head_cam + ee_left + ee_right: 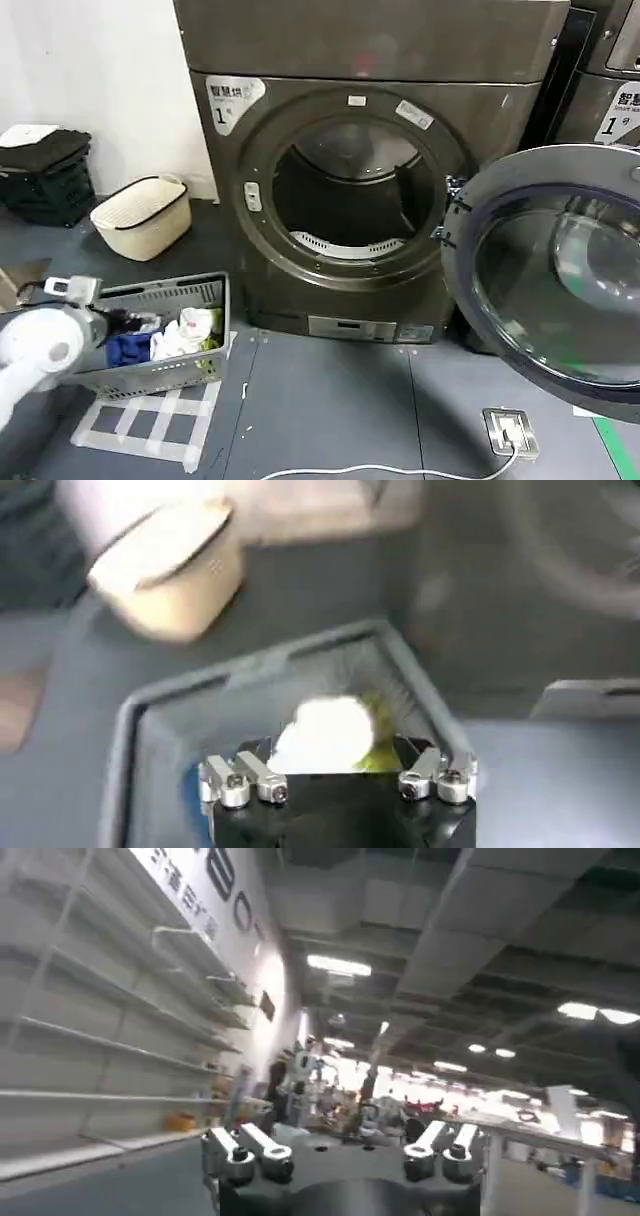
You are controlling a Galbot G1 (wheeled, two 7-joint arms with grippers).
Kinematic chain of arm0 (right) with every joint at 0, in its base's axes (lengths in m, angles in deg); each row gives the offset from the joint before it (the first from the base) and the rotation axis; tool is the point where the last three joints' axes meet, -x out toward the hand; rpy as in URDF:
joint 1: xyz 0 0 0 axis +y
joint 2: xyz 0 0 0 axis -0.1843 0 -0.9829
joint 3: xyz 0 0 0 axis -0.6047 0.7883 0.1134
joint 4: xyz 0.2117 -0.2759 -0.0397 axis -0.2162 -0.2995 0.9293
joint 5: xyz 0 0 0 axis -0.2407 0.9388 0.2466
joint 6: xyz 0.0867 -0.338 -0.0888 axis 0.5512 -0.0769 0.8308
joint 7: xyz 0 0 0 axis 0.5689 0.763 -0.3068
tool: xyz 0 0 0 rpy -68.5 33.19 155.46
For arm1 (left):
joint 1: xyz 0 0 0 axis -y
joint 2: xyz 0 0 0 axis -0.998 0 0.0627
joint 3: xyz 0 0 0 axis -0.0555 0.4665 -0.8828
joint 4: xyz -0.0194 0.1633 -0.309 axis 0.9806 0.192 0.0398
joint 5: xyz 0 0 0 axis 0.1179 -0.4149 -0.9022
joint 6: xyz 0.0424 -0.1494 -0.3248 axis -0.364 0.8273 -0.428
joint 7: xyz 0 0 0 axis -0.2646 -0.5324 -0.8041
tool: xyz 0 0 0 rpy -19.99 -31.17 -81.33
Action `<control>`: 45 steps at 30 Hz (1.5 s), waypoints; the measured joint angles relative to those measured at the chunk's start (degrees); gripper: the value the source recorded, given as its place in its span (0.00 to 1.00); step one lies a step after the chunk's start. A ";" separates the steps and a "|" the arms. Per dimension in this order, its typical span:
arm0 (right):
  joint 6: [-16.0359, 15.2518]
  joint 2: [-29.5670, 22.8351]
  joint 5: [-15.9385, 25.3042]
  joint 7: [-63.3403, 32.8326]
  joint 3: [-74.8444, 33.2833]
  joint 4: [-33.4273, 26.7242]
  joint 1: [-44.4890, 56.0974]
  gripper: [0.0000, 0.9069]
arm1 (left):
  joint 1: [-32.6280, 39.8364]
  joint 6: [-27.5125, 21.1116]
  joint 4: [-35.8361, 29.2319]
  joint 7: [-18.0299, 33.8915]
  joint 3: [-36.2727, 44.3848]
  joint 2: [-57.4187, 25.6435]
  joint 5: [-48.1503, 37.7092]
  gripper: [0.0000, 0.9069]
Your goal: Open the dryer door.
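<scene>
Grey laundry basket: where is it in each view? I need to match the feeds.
Head view: grey laundry basket at lower left on the floor, clothes inside.
Left wrist view: central, its rim just beyond the left gripper, white cloth inside.
Right wrist view: faces shelving and ceiling lights instead.
Shared landmark: cream basket, beyond the grey one.
</scene>
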 joint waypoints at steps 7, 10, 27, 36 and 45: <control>3.53 0.00 0.08 0.91 2.09 -0.45 -0.07 1.00 | 4.25 0.01 4.44 5.07 3.01 -0.04 -10.08 1.00; 4.34 0.00 0.14 1.38 2.61 -0.60 0.00 1.00 | 8.13 0.01 6.37 6.66 6.84 1.03 -11.89 1.00; 7.59 0.00 -0.91 2.46 1.44 -2.59 1.33 1.00 | 42.48 0.06 25.06 11.15 38.97 14.15 -16.65 1.00; 6.96 0.00 -0.71 2.57 1.58 -2.77 0.68 1.00 | 44.81 0.05 28.50 11.05 41.24 14.34 -16.38 1.00; 6.65 0.00 -0.61 2.11 1.60 -3.50 0.55 1.00 | 45.05 0.06 28.45 11.03 41.72 13.58 -17.53 1.00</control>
